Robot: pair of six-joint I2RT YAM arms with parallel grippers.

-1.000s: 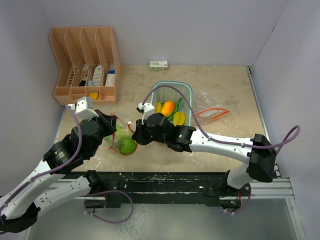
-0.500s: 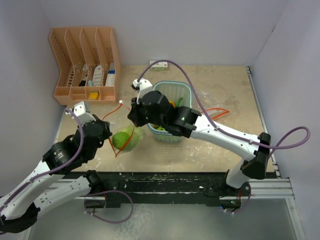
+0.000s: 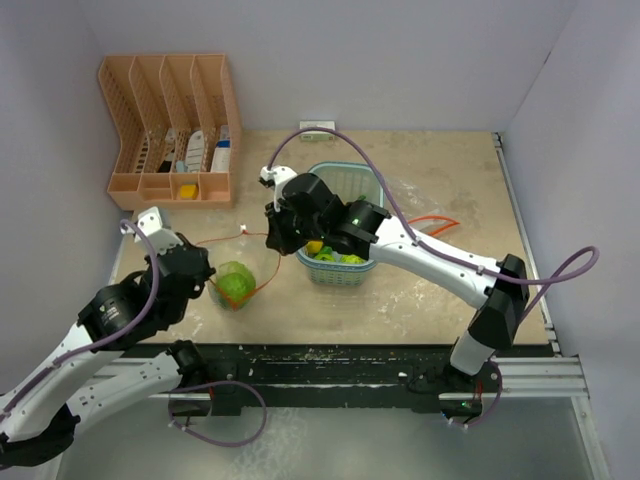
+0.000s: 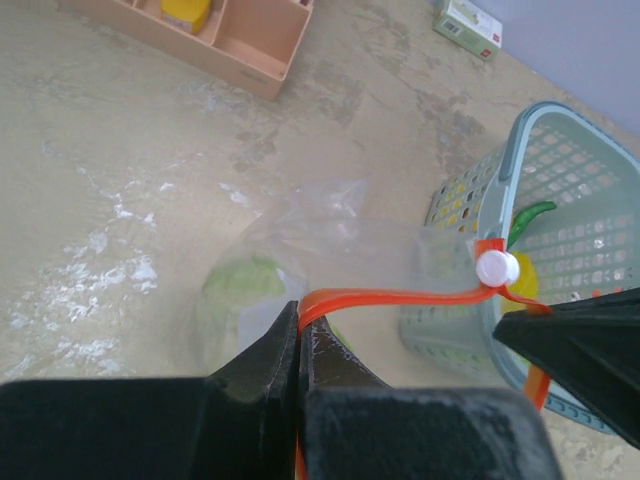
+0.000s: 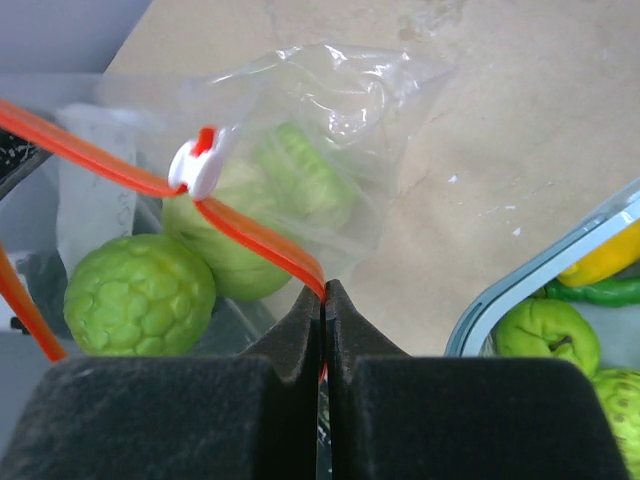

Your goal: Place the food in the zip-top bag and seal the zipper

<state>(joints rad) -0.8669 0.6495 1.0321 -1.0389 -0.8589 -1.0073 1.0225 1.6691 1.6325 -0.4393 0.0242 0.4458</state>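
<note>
L gripper (image 4: 300, 335): jaws shut tight on the orange zipper strip (image 4: 400, 296) at the bag's left end, nothing else btw them. The zip-top bag (image 4: 330, 235) sags just beyond and below that pinch, resting on the table (image 4: 120, 150), w/ a pale-green cabbage (image 4: 238, 295) showing thru the film. R wrist view shows a bumpy green fruit (image 5: 140, 290) beside it, prob. inside too, can't be sure. Bag = thin clear film: v. light, floppy, slippery, and it won't keep its mouth open unaided. The stiffer strip is the sensible place to hold, as both arms do; bare film would likely slide or crumple. Toy produce looks like light hard plastic, round, so it could roll if the bag tips. The white slider (image 4: 497, 268) rides the strip btw the two pinches, nearer the R one, touching neither. A second orange run low-left in the R wrist view suggests the lips are partly apart, not sealed. R gripper (image 5: 323, 300): fingers together too, clamped on the same strip at its other end, bag hanging just past the tips. Just R of that, near the bag, is the basket (image 3: 372, 185), holding a yellow fruit (image 5: 612, 252), a green chili (image 5: 600, 292) and more green pieces (image 5: 545, 325). So not all the food is bagged, and imo zipping now would be premature.
</note>
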